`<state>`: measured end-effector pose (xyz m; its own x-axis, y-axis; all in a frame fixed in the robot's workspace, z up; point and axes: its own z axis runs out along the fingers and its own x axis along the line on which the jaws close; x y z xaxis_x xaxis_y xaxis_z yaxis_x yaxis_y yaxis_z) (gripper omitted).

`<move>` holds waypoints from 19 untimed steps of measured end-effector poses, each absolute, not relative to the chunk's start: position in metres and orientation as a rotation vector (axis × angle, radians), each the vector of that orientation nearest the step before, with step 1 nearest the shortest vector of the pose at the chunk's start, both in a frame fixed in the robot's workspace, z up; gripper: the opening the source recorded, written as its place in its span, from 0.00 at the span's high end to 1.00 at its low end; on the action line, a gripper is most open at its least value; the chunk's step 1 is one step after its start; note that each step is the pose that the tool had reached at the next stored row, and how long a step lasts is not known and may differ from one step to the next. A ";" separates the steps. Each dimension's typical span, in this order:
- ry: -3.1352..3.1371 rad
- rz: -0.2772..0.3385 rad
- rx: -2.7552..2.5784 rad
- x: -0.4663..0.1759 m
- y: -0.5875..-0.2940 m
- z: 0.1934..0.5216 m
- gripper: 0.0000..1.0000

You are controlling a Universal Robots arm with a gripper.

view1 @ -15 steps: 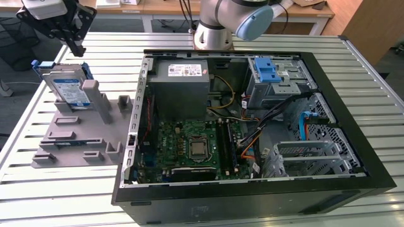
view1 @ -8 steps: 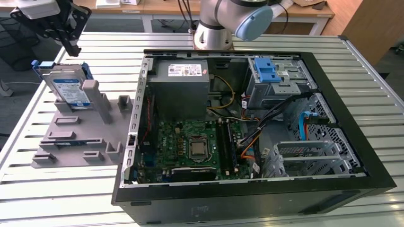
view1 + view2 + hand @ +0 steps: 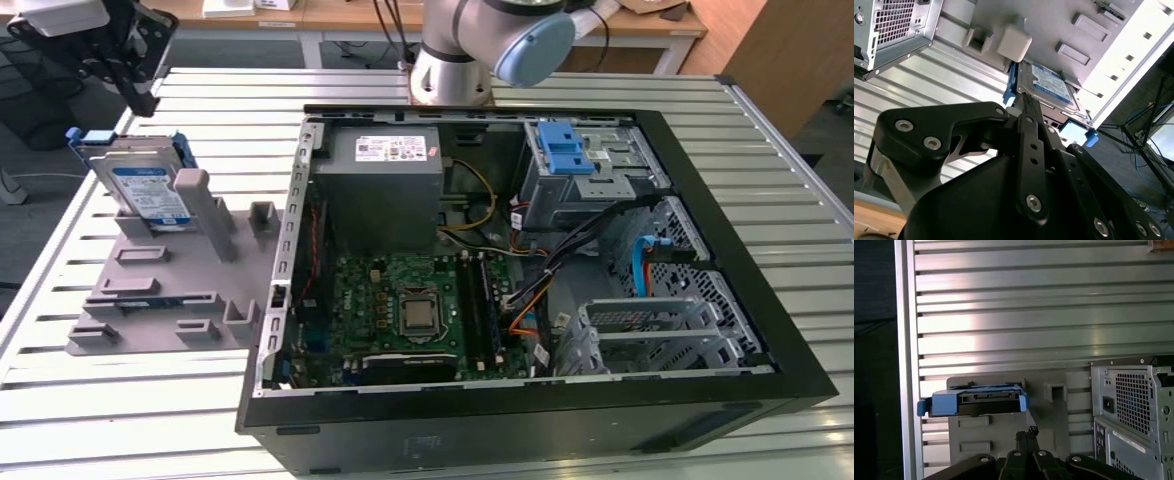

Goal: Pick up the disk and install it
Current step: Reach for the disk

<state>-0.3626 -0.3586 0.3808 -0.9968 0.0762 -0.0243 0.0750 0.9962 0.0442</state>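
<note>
- Risk is judged here: with the pincer (image 3: 140, 103) tips pressed together and empty, the disk (image 3: 147, 190) could be struck and tipped in its holder (image 3: 147, 300) if a descent were made unopened.
- Disk is stood upright in that grey holder on the desk (image 3: 747, 130), beside the open case (image 3: 534, 420).
- Pincer is held above the disk, apart from it, pointed downward.

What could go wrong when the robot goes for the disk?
1. The disk stands on edge in its grey holder; the nearby gripper might knock it over rather than catch it.
2. Loose cables cross the case; the disk might snag there.
</note>
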 end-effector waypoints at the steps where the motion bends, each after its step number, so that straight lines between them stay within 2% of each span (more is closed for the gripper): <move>1: 3.113 0.068 0.118 -0.366 -0.359 0.381 0.89; 19: 3.112 0.068 0.118 -0.418 -0.353 0.379 0.89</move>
